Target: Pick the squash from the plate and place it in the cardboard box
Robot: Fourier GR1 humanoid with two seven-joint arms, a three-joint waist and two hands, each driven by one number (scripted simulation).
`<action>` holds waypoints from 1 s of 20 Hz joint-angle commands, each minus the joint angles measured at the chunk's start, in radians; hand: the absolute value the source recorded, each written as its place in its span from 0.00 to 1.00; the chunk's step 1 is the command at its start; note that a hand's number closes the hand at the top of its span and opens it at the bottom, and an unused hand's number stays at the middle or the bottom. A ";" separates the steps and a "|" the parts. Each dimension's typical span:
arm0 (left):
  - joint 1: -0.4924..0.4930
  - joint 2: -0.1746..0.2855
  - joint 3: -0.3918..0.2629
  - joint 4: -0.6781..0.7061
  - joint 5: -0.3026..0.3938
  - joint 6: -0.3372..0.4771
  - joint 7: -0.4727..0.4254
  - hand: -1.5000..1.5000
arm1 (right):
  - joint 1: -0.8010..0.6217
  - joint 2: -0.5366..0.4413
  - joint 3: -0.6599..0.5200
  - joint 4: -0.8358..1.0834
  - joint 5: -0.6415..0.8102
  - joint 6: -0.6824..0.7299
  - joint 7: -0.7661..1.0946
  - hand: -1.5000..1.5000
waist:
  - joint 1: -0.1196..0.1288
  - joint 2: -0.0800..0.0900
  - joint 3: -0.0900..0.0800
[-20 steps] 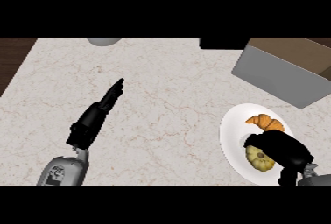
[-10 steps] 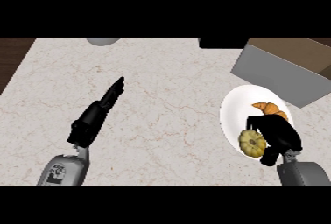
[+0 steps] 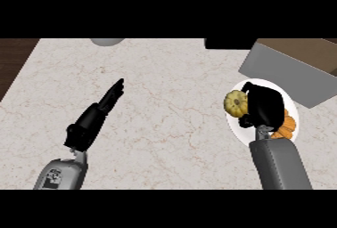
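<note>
A yellow ribbed squash (image 3: 235, 102) sits at the left rim of the white plate (image 3: 245, 134), held by my right hand (image 3: 265, 106), whose fingers curl round its right side. The hand covers most of the plate. An orange croissant (image 3: 285, 127) peeks out from under the hand at the plate's right. The cardboard box (image 3: 295, 70) stands open just behind the plate at the upper right, its grey wall facing me. My left hand (image 3: 94, 118) lies over the counter at the left, fingers straight and pointing up-right, holding nothing.
A grey round object (image 3: 107, 42) shows at the counter's far edge, upper left. A dark block (image 3: 230, 43) sits left of the box at the back. Dark wood floor (image 3: 14, 55) lies beyond the counter's left edge.
My right hand has moved up over the plate with the squash, carrying it from the plate's lower part to its upper left rim, nearer the box. The left hand stays put.
</note>
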 commanded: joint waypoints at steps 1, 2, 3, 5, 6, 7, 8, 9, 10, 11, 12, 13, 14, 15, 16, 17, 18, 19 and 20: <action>-0.006 -0.012 -0.012 -0.049 -0.002 0.005 0.062 0.50 | -0.085 0.020 0.127 -0.108 0.009 0.044 0.195 1.00 | -0.001 -0.004 0.001; 0.047 0.000 -0.017 -0.056 -0.006 -0.008 0.023 0.50 | -0.063 0.021 0.085 -0.177 -0.004 0.078 0.141 1.00 | -0.008 -0.003 0.001; 0.012 -0.004 0.014 0.026 -0.002 0.002 -0.025 0.50 | -0.023 0.021 0.136 -0.262 -0.015 0.115 0.174 1.00 | -0.015 -0.003 0.001; -0.054 -0.015 0.022 -0.003 0.012 0.004 0.063 0.50 | -0.069 0.021 0.211 -0.304 -0.017 0.160 0.245 1.00 | -0.012 -0.003 0.001; 0.056 -0.029 -0.038 -0.068 -0.026 0.012 0.030 0.50 | -0.054 0.021 0.180 -0.359 -0.049 0.195 0.235 1.00 | -0.009 -0.004 0.001; -0.032 -0.039 -0.021 0.064 -0.042 0.023 -0.001 0.50 | -0.110 0.021 0.195 -0.304 -0.070 0.126 0.249 1.00 | -0.011 0.000 0.001; -0.012 -0.008 0.020 -0.011 0.003 0.001 0.031 0.50 | -0.115 0.021 0.168 -0.410 -0.068 0.212 0.231 1.00 | -0.013 -0.003 0.001; -0.004 0.018 0.035 0.033 0.000 -0.013 -0.015 0.50 | -0.115 0.021 0.249 -0.459 -0.064 0.189 0.313 1.00 | -0.013 -0.004 0.000; 0.007 -0.034 -0.020 0.006 -0.029 0.015 -0.007 0.50 | -0.129 0.021 0.188 -0.490 -0.060 0.219 0.302 1.00 | -0.015 -0.003 0.001; -0.011 -0.012 0.012 -0.020 -0.005 0.003 0.047 0.50 | -0.137 0.021 0.225 -0.533 -0.065 0.254 0.355 1.00 | -0.012 -0.004 0.001; -0.022 -0.009 0.025 -0.006 0.000 0.001 0.030 0.50 | -0.210 0.009 0.110 -0.443 -0.061 0.203 0.294 1.00 | -0.008 0.000 0.001; -0.014 -0.006 0.018 -0.019 -0.001 -0.008 0.036 0.50 | -0.166 0.021 0.247 -0.505 -0.035 0.201 0.427 1.00 | -0.007 -0.002 0.001; 0.021 -0.020 -0.006 -0.070 -0.003 -0.005 0.058 0.50 | -0.175 0.021 0.205 -0.528 -0.056 0.201 0.424 1.00 | -0.006 -0.003 0.001; 0.034 -0.033 -0.010 0.006 -0.024 0.011 -0.019 0.50 | -0.224 0.021 0.155 -0.557 -0.088 0.247 0.415 1.00 | -0.010 -0.001 0.001; -0.015 -0.011 0.030 -0.022 0.003 -0.004 0.040 0.50 | -0.203 0.021 0.149 -0.556 -0.085 0.240 0.415 1.00 | -0.010 -0.001 0.001; 0.013 0.002 0.009 -0.061 -0.001 -0.027 0.066 0.50 | -0.248 0.021 0.161 -0.576 -0.073 0.299 0.470 1.00 | -0.008 -0.002 0.001; 0.035 -0.001 0.020 -0.041 -0.004 -0.016 0.020 0.50 | -0.290 0.000 0.085 -0.476 -0.068 0.244 0.408 1.00 | -0.005 0.000 0.001; 0.000 0.007 0.032 -0.030 0.014 -0.039 0.047 0.50 | -0.265 0.004 0.093 -0.535 -0.061 0.263 0.434 1.00 | -0.009 0.000 0.001; -0.040 -0.024 0.031 0.052 -0.014 0.002 0.012 0.50 | -0.291 -0.010 0.073 -0.553 -0.065 0.295 0.444 1.00 | -0.013 0.000 0.001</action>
